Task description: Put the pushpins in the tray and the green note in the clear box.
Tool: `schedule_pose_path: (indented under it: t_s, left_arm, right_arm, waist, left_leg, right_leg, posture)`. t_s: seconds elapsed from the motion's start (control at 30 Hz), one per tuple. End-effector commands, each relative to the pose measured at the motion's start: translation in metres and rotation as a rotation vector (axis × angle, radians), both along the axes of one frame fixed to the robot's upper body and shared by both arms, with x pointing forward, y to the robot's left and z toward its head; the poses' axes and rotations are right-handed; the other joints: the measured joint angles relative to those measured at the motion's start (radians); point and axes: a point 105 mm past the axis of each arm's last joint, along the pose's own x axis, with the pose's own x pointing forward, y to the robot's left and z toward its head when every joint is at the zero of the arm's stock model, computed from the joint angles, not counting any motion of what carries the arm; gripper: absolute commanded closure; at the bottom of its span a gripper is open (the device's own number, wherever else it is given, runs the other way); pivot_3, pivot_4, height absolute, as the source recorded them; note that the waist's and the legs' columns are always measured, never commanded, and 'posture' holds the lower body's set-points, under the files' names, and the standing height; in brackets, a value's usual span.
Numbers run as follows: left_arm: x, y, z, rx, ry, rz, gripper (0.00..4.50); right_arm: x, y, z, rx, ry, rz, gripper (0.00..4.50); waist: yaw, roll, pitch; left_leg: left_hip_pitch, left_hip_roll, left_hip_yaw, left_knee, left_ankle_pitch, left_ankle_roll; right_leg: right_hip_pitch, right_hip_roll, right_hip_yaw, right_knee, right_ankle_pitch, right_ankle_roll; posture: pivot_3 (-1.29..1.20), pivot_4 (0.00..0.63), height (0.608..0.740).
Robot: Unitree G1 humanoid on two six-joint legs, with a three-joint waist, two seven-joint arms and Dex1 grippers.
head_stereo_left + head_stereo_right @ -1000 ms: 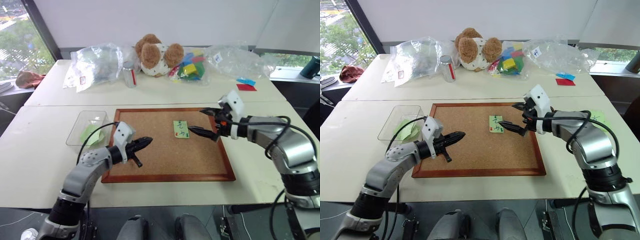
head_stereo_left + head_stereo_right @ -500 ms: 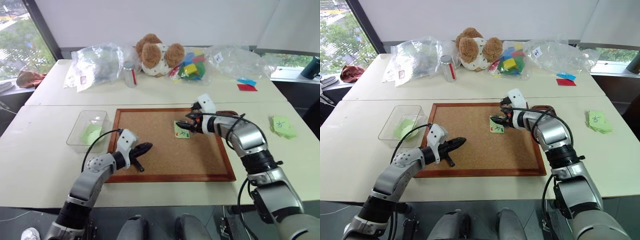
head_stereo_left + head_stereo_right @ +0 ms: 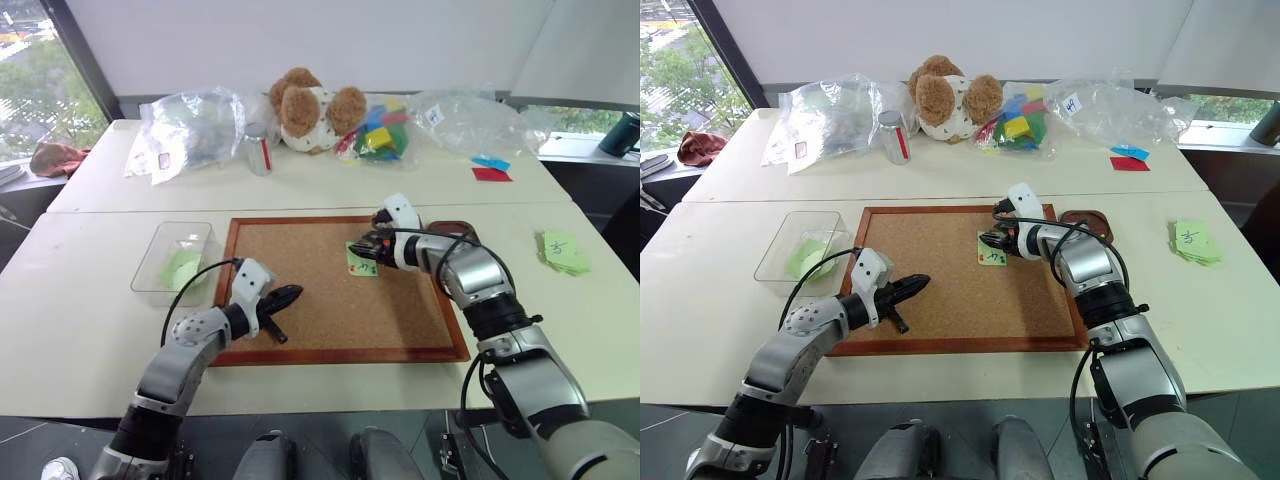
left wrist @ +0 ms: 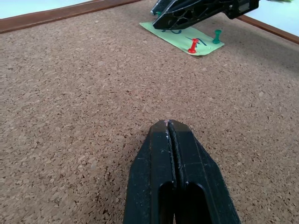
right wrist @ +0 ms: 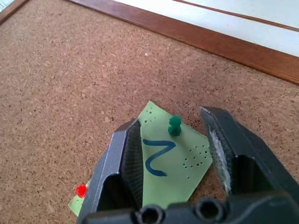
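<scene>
**Right gripper straddles the far green pin**

We see the green note pinned flat near the middle of the cork board, toward its 1 o'clock quarter in the head views. Three pushpins show on it: a green pin at the far corner, plus a red pin and a second green pin at the near edge.

Our right gripper hangs low over the note with its jaws partly open, one finger on each side of the far green pin and nothing gripped between them yet. From the jaws, the far green pin lies straight ahead at 12 o'clock, just beyond the fingertips and roughly centred in the gap. The pin stands upright, so its long axis points up out of the board, while the gripper comes in at a shallow downward slant; we judge that the fingers must advance a little and pinch the head from the sides, then lift along the pin's axis.

Our left gripper rests shut and empty on bare cork at the board's 7 o'clock side, well apart from the note, so the right arm is plainly nearer.

The tray sits just beside the board's right edge at 3 o'clock of the note. The clear box lies off the board's left edge at 9 o'clock, with a green paper already inside.
</scene>
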Motion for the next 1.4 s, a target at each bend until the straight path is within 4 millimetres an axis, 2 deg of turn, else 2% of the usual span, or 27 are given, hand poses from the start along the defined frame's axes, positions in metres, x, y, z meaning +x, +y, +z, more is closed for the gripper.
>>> schedule_pose_path:
  t_s: [0.03, 0.07, 0.17, 0.5, 0.63, 0.73, 0.8, 0.9, 1.0, 1.2, 1.33, 1.37, 1.4]
  left_arm:
    - [-0.001, 0.008, -0.004, 0.012, 0.007, 0.03, 4.5]
    - [-0.001, 0.008, -0.004, 0.012, 0.008, 0.031, 4.5]
    - [-0.002, 0.008, -0.007, 0.016, 0.017, 0.031, 4.5]
    - [-0.006, 0.006, -0.02, 0.036, 0.07, 0.026, 4.5]
    - [-0.005, 0.008, -0.021, 0.038, 0.076, 0.026, 4.5]
    - [-0.005, 0.008, -0.021, 0.039, 0.077, 0.027, 4.5]
    - [-0.004, 0.009, -0.021, 0.039, 0.077, 0.027, 4.5]
    - [-0.004, 0.008, -0.021, 0.039, 0.075, 0.024, 4.5]
    - [-0.004, 0.008, -0.021, 0.039, 0.074, 0.02, 4.5]
    - [-0.003, 0.008, -0.021, 0.043, 0.07, 0.016, 4.5]
    - [-0.003, 0.009, -0.021, 0.047, 0.068, 0.016, 4.5]
    - [-0.003, 0.009, -0.022, 0.048, 0.068, 0.016, 4.5]
    - [-0.004, 0.009, -0.022, 0.05, 0.067, 0.015, 4.5]
  right_arm:
    - [0.004, 0.006, 0.021, 0.03, -0.063, 0.02, 4.12]
    - [0.004, 0.006, 0.023, 0.036, -0.066, 0.021, 4.45]
    - [0.002, 0.005, 0.031, 0.047, -0.079, 0.027, 4.45]
    - [-0.005, -0.005, 0.08, 0.12, -0.169, 0.003, 4.45]
    - [-0.003, -0.024, 0.1, 0.122, -0.22, -0.065, 4.45]
    - [0.003, -0.054, 0.106, 0.104, -0.252, -0.174, 4.45]
    - [0.007, -0.074, 0.105, 0.09, -0.263, -0.245, 4.45]
    - [0.014, -0.117, 0.092, 0.034, -0.259, -0.385, 4.45]
    - [0.016, -0.141, 0.078, 0.022, -0.22, -0.457, 4.45]
    - [0.018, -0.161, 0.046, -0.015, -0.135, -0.525, 4.45]
    - [0.015, -0.158, 0.028, 0.006, -0.075, -0.506, 4.45]
    - [0.014, -0.16, 0.024, -0.007, -0.066, -0.508, 3.9]
    - [0.013, -0.161, 0.021, -0.017, -0.058, -0.513, 3.57]
  waist:
    - [0.0, 0.0, 0.0]
    - [0.0, 0.0, 0.0]
    - [0.0, 0.0, 0.0]
    - [0.0, 0.002, -0.001]
    - [0.001, 0.002, -0.001]
    - [0.001, 0.002, -0.001]
    - [0.001, 0.002, -0.001]
    - [0.001, 0.003, -0.002]
    - [0.0, 0.004, -0.002]
    - [0.001, 0.006, -0.003]
    - [0.001, 0.006, -0.003]
    - [0.001, 0.006, -0.004]
    - [0.001, 0.006, -0.004]
  left_leg:
    - [0.0, 0.0, 0.0, 0.0, 0.0, 0.0]
    - [0.0, 0.0, 0.0, 0.0, 0.0, 0.0]
    - [0.0, 0.0, 0.0, 0.0, 0.0, 0.0]
    - [0.0, 0.0, 0.0, -0.001, -0.002, 0.003]
    - [0.0, 0.0, 0.0, -0.001, -0.002, 0.004]
    - [0.0, 0.0, 0.0, -0.002, -0.002, 0.004]
    - [0.0, 0.0, 0.0, -0.002, -0.002, 0.004]
    - [0.0, 0.0, 0.0, -0.002, -0.002, 0.004]
    - [0.001, 0.0, 0.001, -0.001, -0.002, 0.004]
    - [0.001, 0.0, 0.001, -0.001, -0.002, 0.004]
    - [0.001, 0.0, 0.001, -0.001, -0.002, 0.004]
    - [0.001, 0.0, 0.001, -0.001, -0.002, 0.004]
    - [0.001, 0.0, 0.001, -0.001, -0.002, 0.004]
  right_leg:
    - [0.0, 0.0, 0.0, 0.0, 0.0, 0.0]
    - [0.0, 0.0, 0.0, 0.0, 0.0, 0.0]
    - [0.0, 0.0, 0.0, 0.0, 0.0, 0.0]
    - [-0.001, 0.0, 0.0, 0.0, 0.0, 0.0]
    - [-0.001, 0.0, 0.0, 0.0, 0.0, 0.0]
    - [-0.001, 0.0, 0.0, 0.0, 0.0, 0.0]
    - [-0.001, 0.0, 0.0, 0.0, 0.0, 0.0]
    - [0.0, 0.0, 0.0, 0.0, 0.0, 0.0]
    - [0.0, 0.0, 0.0, 0.0, 0.0, 0.0]
    - [0.001, 0.0, 0.0, 0.0, 0.0, 0.0]
    - [0.001, 0.0, 0.0, 0.001, 0.0, 0.0]
    - [0.001, 0.0, 0.0, 0.001, 0.0, 0.0]
    - [0.001, 0.0, 0.0, 0.001, 0.0, 0.0]
  posture:
    - [0.0, 0.15, 0.74]
    - [0.0, 0.15, 0.74]
    - [0.0, 0.15, 0.74]
    - [0.0, 0.15, 0.74]
    - [0.0, 0.15, 0.74]
    - [0.0, 0.15, 0.74]
    - [0.0, 0.15, 0.74]
    - [0.0, 0.15, 0.74]
    - [0.0, 0.15, 0.74]
    - [0.0, 0.15, 0.74]
    - [0.0, 0.15, 0.74]
    - [0.0, 0.15, 0.74]
    - [0.0, 0.15, 0.74]
